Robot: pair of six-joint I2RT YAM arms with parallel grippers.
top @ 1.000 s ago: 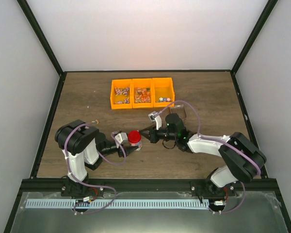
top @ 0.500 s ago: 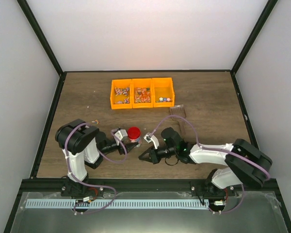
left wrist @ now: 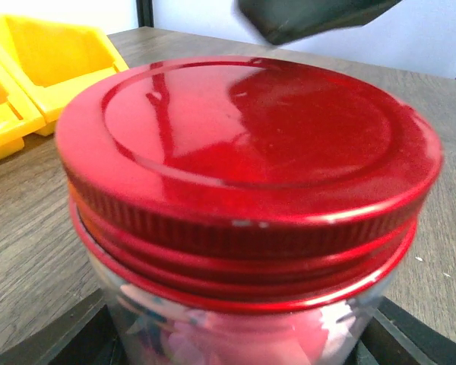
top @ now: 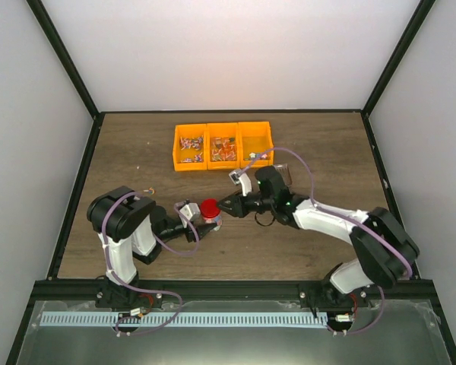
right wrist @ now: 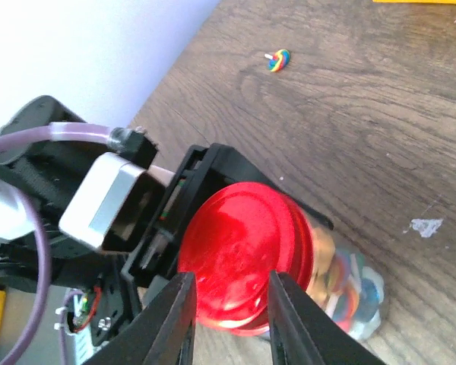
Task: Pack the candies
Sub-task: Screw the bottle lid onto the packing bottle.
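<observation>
Table (top: 137, 152): brown wood-grain, matt. Three orange plastic bins (top: 223, 145), rectangular, stand side by side toward the far side, with loose candies (top: 190, 144) in them.

Left gripper (top: 204, 224): clamped on the sides of the jar (right wrist: 349, 281). The jar is round, clear and upright on the table. More candies, pink, white and blue, are packed inside it. Its lid (left wrist: 243, 137) is glossy red with a ridged skirt.

Right gripper (right wrist: 229, 293): fingers parted, holding nothing, just above the lid's rim.

One striped sweet (right wrist: 277, 59) lies apart on the table.

Jar (left wrist: 235, 334), bins (top: 223, 131) on tabletop (top: 137, 152).
Red lid (top: 210, 210) caps jar; three orange bins abreast, well apart from it.
</observation>
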